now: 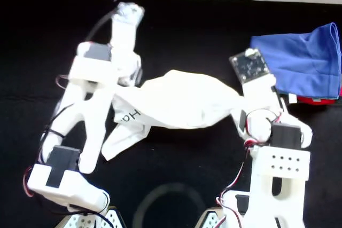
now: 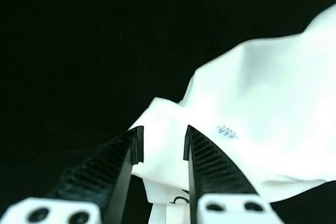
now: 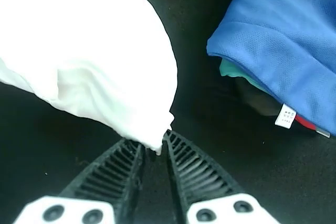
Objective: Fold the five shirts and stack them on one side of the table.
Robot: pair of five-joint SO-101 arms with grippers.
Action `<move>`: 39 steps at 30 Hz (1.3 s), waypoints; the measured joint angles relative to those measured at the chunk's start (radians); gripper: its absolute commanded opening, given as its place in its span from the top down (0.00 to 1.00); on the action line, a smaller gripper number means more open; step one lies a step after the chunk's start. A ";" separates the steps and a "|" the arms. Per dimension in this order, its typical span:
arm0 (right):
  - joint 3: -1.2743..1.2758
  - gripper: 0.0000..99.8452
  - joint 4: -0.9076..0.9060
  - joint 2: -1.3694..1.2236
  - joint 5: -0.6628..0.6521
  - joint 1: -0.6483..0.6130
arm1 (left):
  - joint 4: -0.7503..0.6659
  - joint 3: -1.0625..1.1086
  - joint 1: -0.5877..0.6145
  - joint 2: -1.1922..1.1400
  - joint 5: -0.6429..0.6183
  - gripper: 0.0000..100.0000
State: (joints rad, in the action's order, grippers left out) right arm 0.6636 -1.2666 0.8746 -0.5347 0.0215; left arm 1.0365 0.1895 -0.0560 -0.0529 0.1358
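honestly looks like a robotics test bench: black-covered table (image 1: 181, 36), two white plastic arms (image 1: 96, 116) with loose wires (image 1: 247, 143) showing

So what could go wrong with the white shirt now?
1. The right jaws pinch just a small tip of the shirt, so it could slip out and drop.
2. The shirt is bunched up between the two arms, with one end trailing loose, so the fold may come out crooked.
3. The blue shirt lies close beside the right arm; a swing might nudge it.
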 measured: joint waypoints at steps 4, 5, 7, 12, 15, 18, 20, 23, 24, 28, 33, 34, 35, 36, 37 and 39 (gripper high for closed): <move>0.003 0.99 0.000 0.018 -0.002 0.000 | -0.023 0.106 0.005 0.000 0.000 0.86; 0.003 0.99 0.000 0.020 -0.002 0.000 | -0.025 0.130 0.003 0.000 0.000 0.86; 0.003 0.99 0.000 0.020 -0.003 0.000 | -0.025 0.181 0.003 0.000 0.000 0.86; 0.009 0.99 0.000 0.020 -0.003 0.000 | 0.101 0.209 0.002 0.002 0.000 0.86; 0.009 0.99 0.000 0.020 -0.003 0.000 | 0.219 0.213 0.000 0.049 0.003 0.86; 0.009 0.99 0.000 0.020 -0.003 0.000 | 0.339 0.216 0.002 0.146 0.006 0.86; 0.009 0.99 0.000 0.020 -0.003 0.000 | 0.417 0.221 0.002 0.209 0.046 0.86; 0.009 0.99 0.000 0.020 -0.003 0.000 | 0.488 0.239 0.002 0.299 0.103 0.86; 0.009 0.99 0.000 0.020 -0.003 0.000 | 0.486 0.239 0.003 0.330 0.112 0.86; 0.009 0.99 0.000 0.020 -0.003 0.000 | 0.350 0.262 0.046 0.397 0.078 0.86; 0.009 0.99 0.000 0.020 -0.003 0.000 | 0.150 0.301 0.038 0.341 -0.086 0.86; 0.009 0.99 0.000 0.020 -0.003 0.000 | 0.132 0.301 0.029 0.310 -0.101 0.86; 0.011 0.99 0.000 0.020 -0.003 0.000 | 0.115 0.301 0.020 0.276 -0.117 0.86; 0.012 0.99 0.000 0.020 -0.003 0.000 | 0.100 0.298 0.017 0.244 -0.133 0.86; 0.012 0.99 0.000 0.020 -0.003 0.000 | 0.089 0.284 0.015 0.209 -0.144 0.86; 0.012 0.99 0.000 0.020 -0.003 0.000 | 0.083 0.241 0.018 0.143 -0.160 0.86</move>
State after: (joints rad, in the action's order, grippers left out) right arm 0.6759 -1.2666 0.8945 -0.5378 0.0215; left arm 1.1193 0.4304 -0.0376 0.0898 -0.0238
